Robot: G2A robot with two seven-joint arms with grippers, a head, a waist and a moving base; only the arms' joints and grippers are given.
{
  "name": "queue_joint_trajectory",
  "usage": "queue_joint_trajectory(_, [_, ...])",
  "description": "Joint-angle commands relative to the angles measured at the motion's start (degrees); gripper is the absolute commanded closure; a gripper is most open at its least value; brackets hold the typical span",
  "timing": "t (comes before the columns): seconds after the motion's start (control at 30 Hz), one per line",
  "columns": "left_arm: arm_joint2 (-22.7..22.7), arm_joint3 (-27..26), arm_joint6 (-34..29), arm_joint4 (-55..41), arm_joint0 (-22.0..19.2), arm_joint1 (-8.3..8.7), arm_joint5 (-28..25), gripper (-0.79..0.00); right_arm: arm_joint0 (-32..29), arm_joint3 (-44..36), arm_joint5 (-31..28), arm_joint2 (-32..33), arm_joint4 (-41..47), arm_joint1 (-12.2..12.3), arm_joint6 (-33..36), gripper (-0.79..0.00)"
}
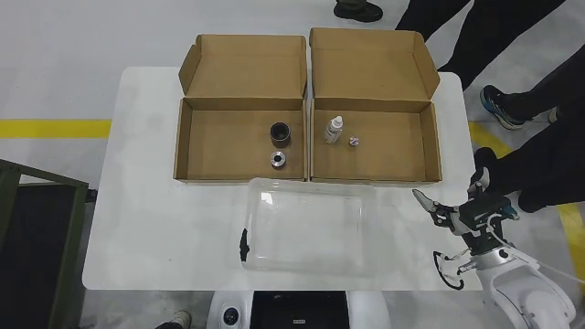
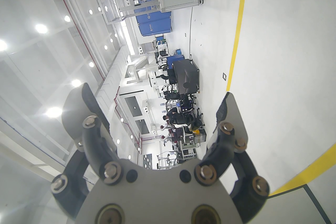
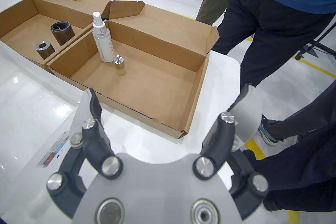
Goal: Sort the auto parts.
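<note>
Two open cardboard boxes stand side by side at the back of the white table. The left box holds a dark cylinder and a small steel ring. In the right box a clear spray bottle stands upright beside a small metal stud. My right gripper hangs open and holding nothing over the table's front right corner, short of the right box. My left gripper is open with nothing in it, facing the hall, away from the table.
A clear plastic tray lies in front of the boxes, with nothing inside. People's legs stand close to the table's right edge and behind the right box. Both box lids are folded back.
</note>
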Motion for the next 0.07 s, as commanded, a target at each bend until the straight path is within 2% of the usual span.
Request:
queue_joint_trajectory(0.0, [0.0, 0.0, 0.0, 0.0, 0.0, 0.0, 0.0, -0.784, 0.0, 0.0, 0.0, 0.0, 0.0, 0.0, 0.0, -0.785])
queue_joint_trajectory(0.03, [0.0, 0.0, 0.0, 0.0, 0.0, 0.0, 0.0, -0.784, 0.0, 0.0, 0.0, 0.0, 0.0, 0.0, 0.0, -0.785])
